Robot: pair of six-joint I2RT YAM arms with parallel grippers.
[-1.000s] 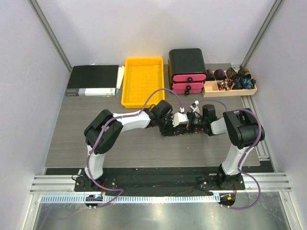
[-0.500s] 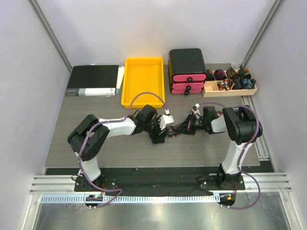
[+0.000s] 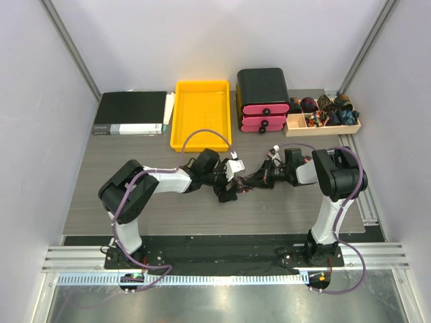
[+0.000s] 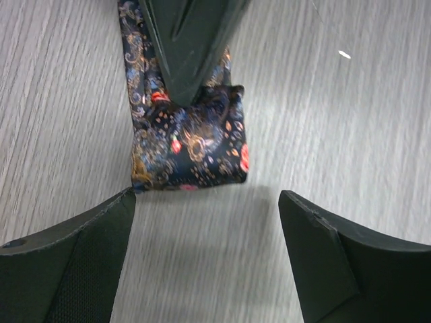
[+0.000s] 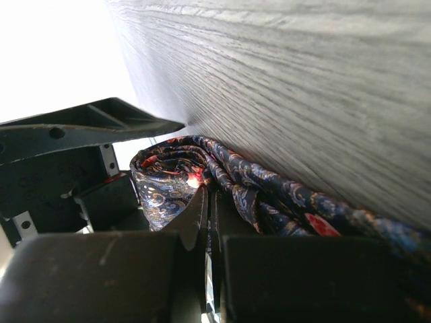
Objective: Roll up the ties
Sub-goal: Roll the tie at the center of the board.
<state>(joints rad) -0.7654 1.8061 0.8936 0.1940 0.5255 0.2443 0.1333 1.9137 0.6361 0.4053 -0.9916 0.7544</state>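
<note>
- One dark fabric necktie [image 4: 188, 145] with red and orange specks is lying on the grey wood-grain table [image 4: 337, 134], with its end rolled into a chunky little bundle.
- left gripper [image 4: 205, 202] is spread wide, one finger on each side of the roll, not touching it.
- right gripper [image 5: 207, 198] is pinched tight on the necktie right at the roll.

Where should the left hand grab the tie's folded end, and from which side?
Grip the tie's folded end by its two side edges, coming in low at a slant from the left: it lies flat, squarely inside the open left hand, and the right hand covers the strip behind.
</note>
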